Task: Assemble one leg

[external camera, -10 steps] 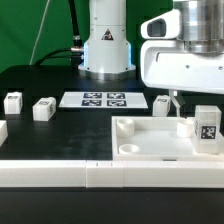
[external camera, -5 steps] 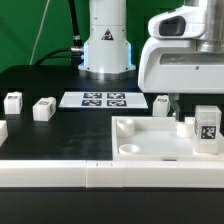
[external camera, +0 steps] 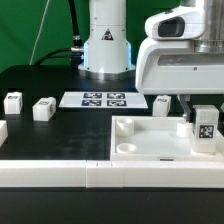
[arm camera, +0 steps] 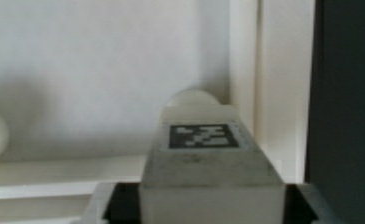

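Observation:
A white leg with a black-and-white tag stands upright at the corner of the large flat white square piece, on the exterior view's right. My gripper comes down on it from above, and one dark finger shows beside it. In the wrist view the leg fills the gap between my two dark fingers, and my gripper is closing on it. A round corner hole of the square piece is open on the near left.
Four more loose legs stand on the black table. The marker board lies at the back middle, in front of the robot base. A long white rail runs along the front.
My wrist has turned above the leg and the gripper body has shifted slightly to the left. The leg has stayed at the same corner.

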`<state>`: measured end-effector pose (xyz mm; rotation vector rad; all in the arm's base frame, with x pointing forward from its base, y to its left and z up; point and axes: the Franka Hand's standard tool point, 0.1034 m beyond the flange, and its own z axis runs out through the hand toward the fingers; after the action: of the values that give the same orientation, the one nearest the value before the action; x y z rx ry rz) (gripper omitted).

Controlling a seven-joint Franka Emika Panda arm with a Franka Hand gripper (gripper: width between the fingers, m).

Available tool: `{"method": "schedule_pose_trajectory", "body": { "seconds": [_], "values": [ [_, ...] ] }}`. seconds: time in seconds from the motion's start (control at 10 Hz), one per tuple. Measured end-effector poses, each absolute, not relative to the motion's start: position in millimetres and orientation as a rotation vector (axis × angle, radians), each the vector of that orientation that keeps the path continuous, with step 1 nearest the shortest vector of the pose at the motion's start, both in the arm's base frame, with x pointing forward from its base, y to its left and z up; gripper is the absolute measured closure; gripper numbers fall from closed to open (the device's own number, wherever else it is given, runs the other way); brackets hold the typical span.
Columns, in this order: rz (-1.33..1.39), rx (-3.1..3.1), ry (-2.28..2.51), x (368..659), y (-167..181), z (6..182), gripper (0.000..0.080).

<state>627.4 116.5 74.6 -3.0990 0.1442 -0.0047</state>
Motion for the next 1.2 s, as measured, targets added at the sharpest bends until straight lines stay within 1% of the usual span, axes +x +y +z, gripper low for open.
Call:
{"method": "schedule_pose_trajectory", "body": {
  "seconds": [0.2, 0.5, 0.9, 1.2],
  "values": [
    [-0.003, -3.096, 0.197, 627.4, 116.6, 74.6, 0.051],
    [0.015, -2.996, 0.687, 626.2, 116.2, 72.9, 0.051],
    [0.022, -2.802, 1.226, 627.0, 118.0, 72.2, 0.0509],
    [0.024, -2.513, 1.709, 628.4, 118.4, 72.1, 0.0509]
  ]
}}
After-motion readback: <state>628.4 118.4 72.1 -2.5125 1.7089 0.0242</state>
